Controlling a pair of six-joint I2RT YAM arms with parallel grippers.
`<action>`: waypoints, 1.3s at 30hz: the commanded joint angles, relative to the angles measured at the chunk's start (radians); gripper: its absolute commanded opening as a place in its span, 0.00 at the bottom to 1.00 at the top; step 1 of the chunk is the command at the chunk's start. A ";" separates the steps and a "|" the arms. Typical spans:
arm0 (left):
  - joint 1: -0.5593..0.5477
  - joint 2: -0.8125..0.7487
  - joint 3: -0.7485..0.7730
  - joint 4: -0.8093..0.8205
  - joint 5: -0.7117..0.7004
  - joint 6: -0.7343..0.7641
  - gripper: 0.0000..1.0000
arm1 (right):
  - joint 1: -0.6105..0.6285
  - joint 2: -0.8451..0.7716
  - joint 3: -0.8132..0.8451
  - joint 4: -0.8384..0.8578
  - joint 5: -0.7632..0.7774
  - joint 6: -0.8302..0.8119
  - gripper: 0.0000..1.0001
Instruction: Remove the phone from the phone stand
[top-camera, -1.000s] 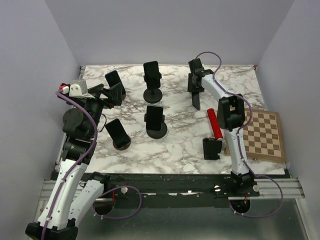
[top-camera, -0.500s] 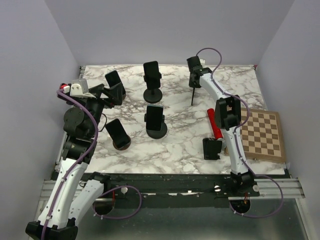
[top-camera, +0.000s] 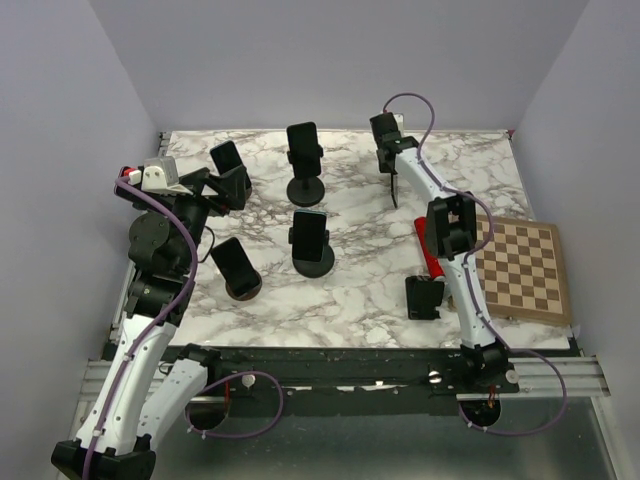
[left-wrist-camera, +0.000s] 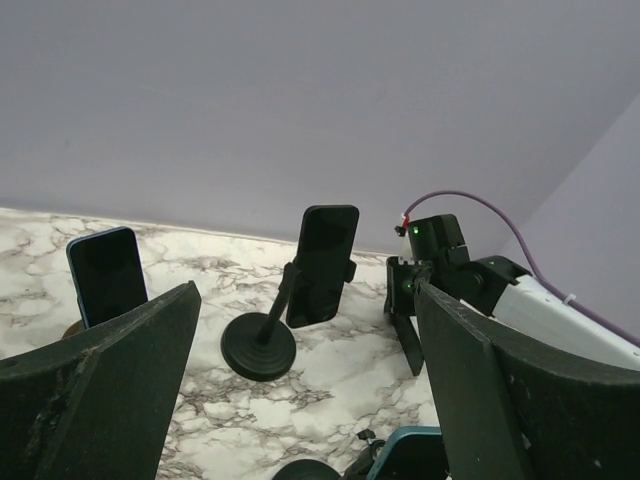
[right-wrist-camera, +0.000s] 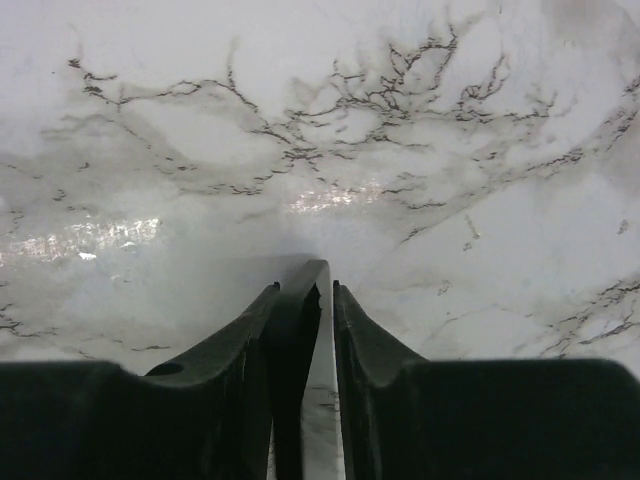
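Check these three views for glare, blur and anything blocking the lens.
Top view: evenly lit and sharp, soft shadows on the table. Left wrist view: that arm's fingers block both lower corners; the phone on its stand is sharp. Right wrist view: glare streaks on the marble, right tool looms dark.

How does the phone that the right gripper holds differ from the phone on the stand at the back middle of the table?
The held phone hangs from the shut right gripper, off any stand; the back phone sits on its stand. In the top view the held phone shows only a thin edge, while the back phone shows its broad dark face. Both are dark and roughly upright.
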 joint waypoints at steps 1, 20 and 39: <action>-0.007 0.003 -0.008 0.004 -0.009 -0.003 0.96 | 0.023 0.045 0.025 0.040 0.024 -0.043 0.40; -0.007 0.010 -0.001 -0.004 0.001 -0.008 0.96 | 0.052 -0.214 -0.040 -0.061 -0.072 0.066 1.00; -0.007 0.036 0.013 -0.020 0.010 -0.028 0.96 | 0.218 -1.217 -1.197 0.167 -0.285 0.435 1.00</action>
